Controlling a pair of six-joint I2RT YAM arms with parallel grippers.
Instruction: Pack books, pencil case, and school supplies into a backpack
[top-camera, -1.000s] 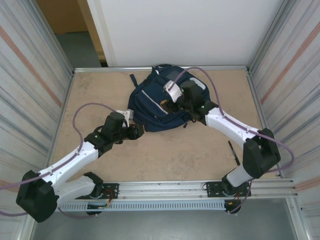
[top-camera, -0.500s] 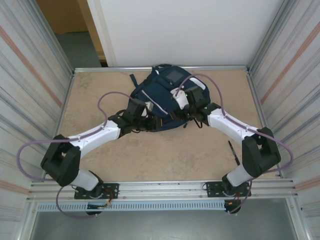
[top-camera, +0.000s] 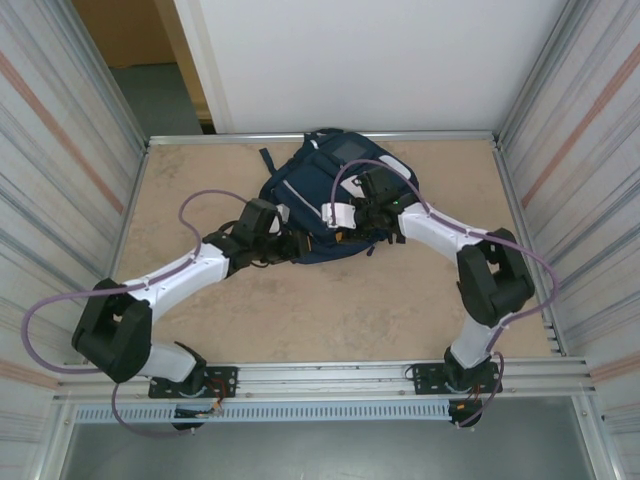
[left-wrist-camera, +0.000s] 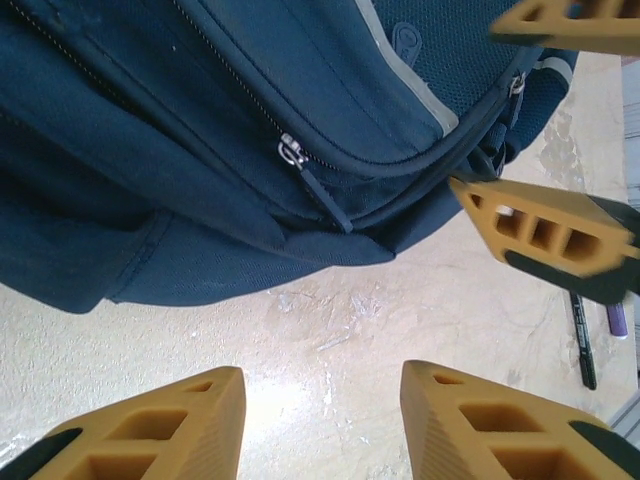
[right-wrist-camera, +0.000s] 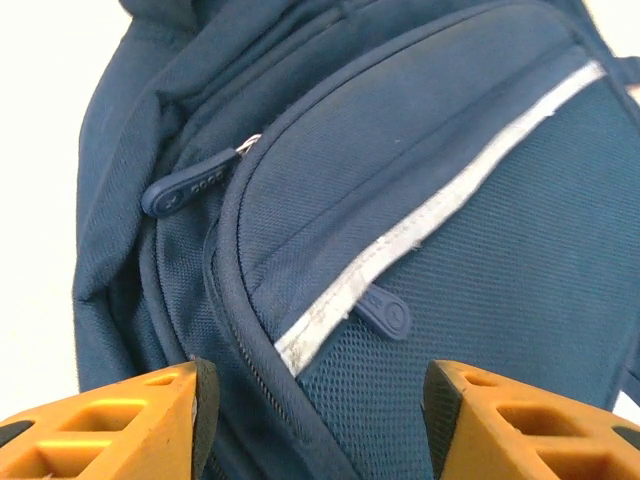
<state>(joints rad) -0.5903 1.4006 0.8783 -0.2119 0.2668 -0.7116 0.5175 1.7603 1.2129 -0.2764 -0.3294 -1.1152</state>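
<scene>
Navy backpack (top-camera: 305, 190): lies flat at the far middle of the desk (top-camera: 330, 310).
Left gripper (left-wrist-camera: 320, 420): fingers spread, holding nothing, low over bare desk just beside the backpack's near edge.
Right gripper (right-wrist-camera: 315, 430): fingers spread, holding nothing, close above the front pocket near its white stripe (right-wrist-camera: 450, 200).
Zip pull (left-wrist-camera: 325, 195): lies along the seam ahead of the left gripper.
Pen (left-wrist-camera: 580, 335): dark, on the desk, apart from the backpack.

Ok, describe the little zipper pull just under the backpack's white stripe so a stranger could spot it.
Start at the navy backpack at the table's far side, then find the white reflective stripe slanting across its front pocket. Just under the stripe's lower half lies a small rounded navy tab on mesh fabric. The other pull, up left, is longer and hangs from a silver slider.
</scene>
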